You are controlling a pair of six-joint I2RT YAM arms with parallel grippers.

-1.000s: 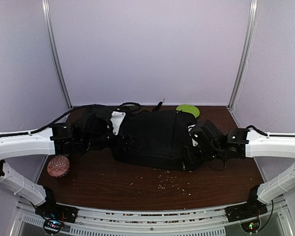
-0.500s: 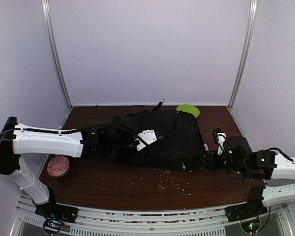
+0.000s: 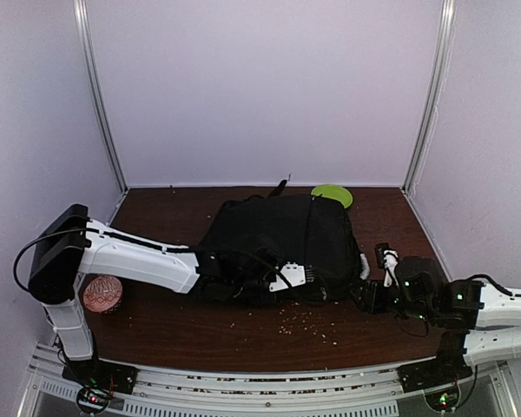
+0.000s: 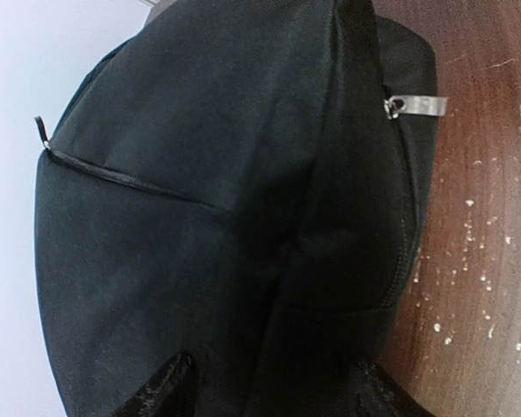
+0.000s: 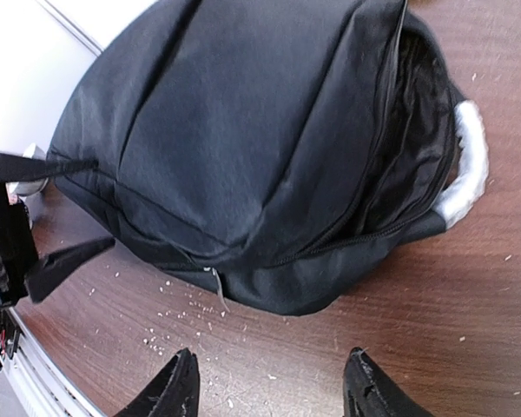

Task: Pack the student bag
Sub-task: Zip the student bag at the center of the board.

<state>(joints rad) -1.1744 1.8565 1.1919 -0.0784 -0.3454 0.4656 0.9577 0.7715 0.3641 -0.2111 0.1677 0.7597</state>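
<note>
Left claw [image 3: 311, 278] advanced beside student bag [image 3: 286, 230], gaping zip [image 5: 398, 165] (right wrist)

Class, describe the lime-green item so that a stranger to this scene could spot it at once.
Start at the brown table and find the big black backpack lying in its middle. Just behind the backpack's far right corner, near the back wall, lies a round lime-green disc, the only bright green thing there.
</note>
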